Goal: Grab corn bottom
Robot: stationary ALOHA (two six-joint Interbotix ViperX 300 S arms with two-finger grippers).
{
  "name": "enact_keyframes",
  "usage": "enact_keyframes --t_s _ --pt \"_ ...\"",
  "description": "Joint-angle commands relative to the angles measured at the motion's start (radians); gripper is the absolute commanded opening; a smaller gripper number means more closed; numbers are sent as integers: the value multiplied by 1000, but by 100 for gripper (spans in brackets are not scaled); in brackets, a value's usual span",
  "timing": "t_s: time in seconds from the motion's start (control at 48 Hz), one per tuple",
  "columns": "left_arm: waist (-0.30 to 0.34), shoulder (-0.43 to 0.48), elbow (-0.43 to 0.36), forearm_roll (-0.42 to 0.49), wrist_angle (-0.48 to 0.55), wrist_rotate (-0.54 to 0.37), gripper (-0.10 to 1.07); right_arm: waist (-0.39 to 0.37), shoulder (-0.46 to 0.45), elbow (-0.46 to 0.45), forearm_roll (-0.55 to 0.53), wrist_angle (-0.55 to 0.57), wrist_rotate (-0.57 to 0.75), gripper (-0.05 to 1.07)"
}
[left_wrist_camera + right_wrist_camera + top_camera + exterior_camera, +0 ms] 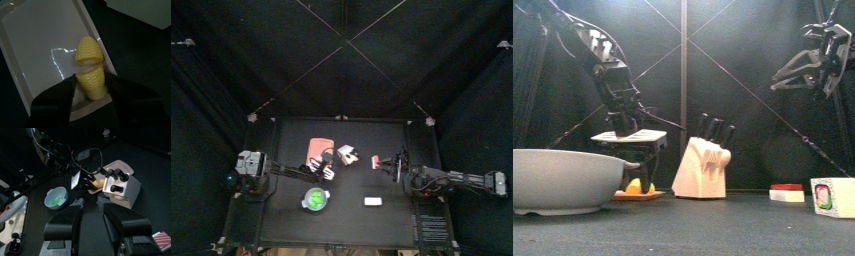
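A yellow corn cob lies cut in two on a pale cutting board (40, 55). The tip piece (88, 51) lies farther out, and the bottom piece (91, 79) lies between my left gripper's jaws. My left gripper (92, 88) is open, low over the board, with one jaw on each side of the bottom piece. In the top view it (329, 172) sits by the board (318, 150). In the front view the corn (636, 187) shows partly behind a bowl. My right gripper (93, 215) is open and empty, held high at the table's right (796, 70).
A white knife block (700, 166) stands beside the board. A grey bowl with green pieces inside (315, 200) is at the front left, large in the front view (560, 180). A red and white item (787, 192) and a white cube (831, 197) sit at the right.
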Motion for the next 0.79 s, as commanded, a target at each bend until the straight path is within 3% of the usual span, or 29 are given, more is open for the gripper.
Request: enact_keyframes --t_s 0.0,0.771 --pt "0 -12 -17 3 0 -2 64 -5 11 -8 -2 -3 -2 70" --pt "-51 -81 -15 -32 52 -2 60 -8 11 -9 11 3 2 70"
